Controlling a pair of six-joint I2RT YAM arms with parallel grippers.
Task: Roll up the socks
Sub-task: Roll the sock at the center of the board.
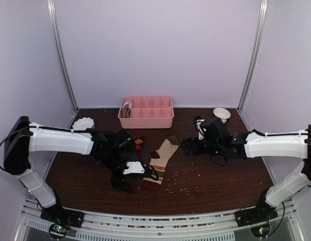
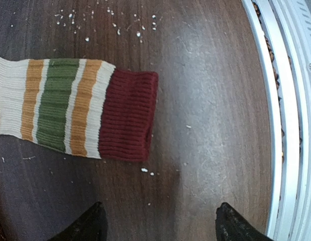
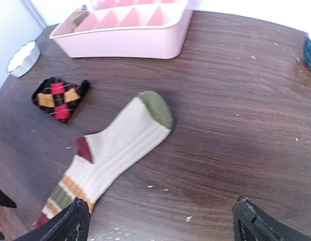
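A cream sock [image 1: 161, 161] with an olive toe, orange and green stripes and a maroon cuff lies flat at the table's middle. In the right wrist view the sock [image 3: 120, 145] runs from toe at centre to cuff at lower left. The left wrist view shows its cuff end [image 2: 90, 113]. My left gripper [image 1: 123, 182] [image 2: 163, 228] is open just left of the cuff, nothing between its fingers. To the right of the toe my right gripper [image 1: 189, 146] [image 3: 160, 231] stands wide open and empty. A folded black sock with red and orange patches [image 1: 139, 143] [image 3: 59, 98] lies left of the toe.
A pink compartment tray [image 1: 146, 111] [image 3: 125, 35] stands at the back centre. There is a white bowl [image 1: 83, 123] [image 3: 22, 57] at back left and another bowl [image 1: 221, 114] at back right. Crumbs are scattered on the dark wood. The metal front rail [image 2: 288, 125] runs close to the left gripper.
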